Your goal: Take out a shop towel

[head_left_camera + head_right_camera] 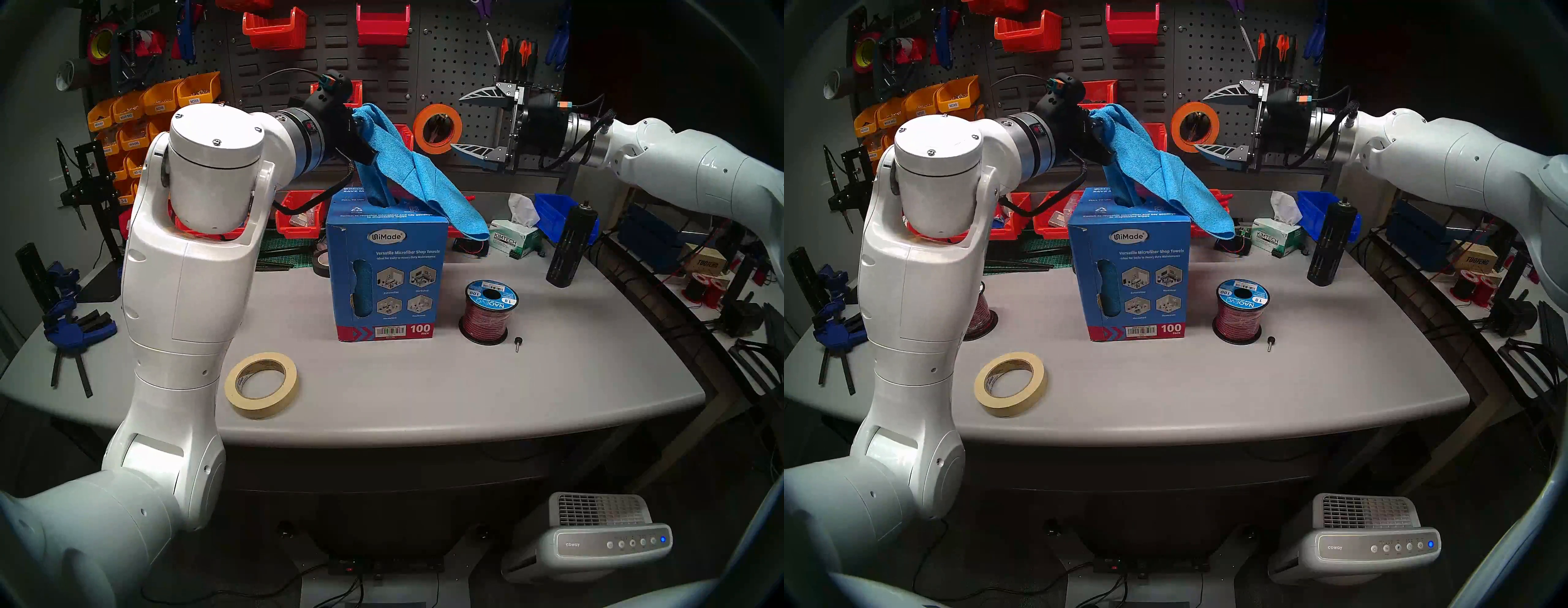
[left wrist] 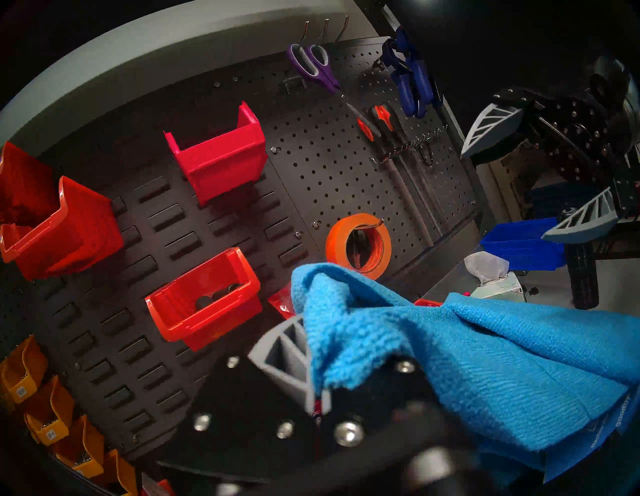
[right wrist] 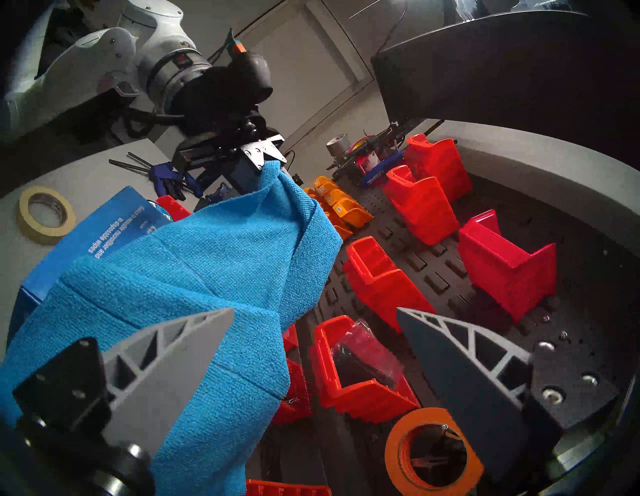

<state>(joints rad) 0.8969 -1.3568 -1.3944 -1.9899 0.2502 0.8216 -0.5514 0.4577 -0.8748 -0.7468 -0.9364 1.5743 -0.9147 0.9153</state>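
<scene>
The shop towel is a bright blue cloth hanging from my left gripper, which is shut on its upper corner above the blue carton. One fold of the towel runs down into the carton's top opening. The rest drapes down to the right, past the carton's top right corner. In the left wrist view the towel covers one finger; the other grey finger shows beside it. My right gripper hangs open in the air to the right of the towel, level with its top, touching nothing. From the right wrist, the towel lies behind the open fingers.
On the grey table lie a masking tape roll, a red wire spool, a small black knob, a Kimtech tissue carton and a black cylinder. An orange tape roll and red bins hang on the pegboard behind.
</scene>
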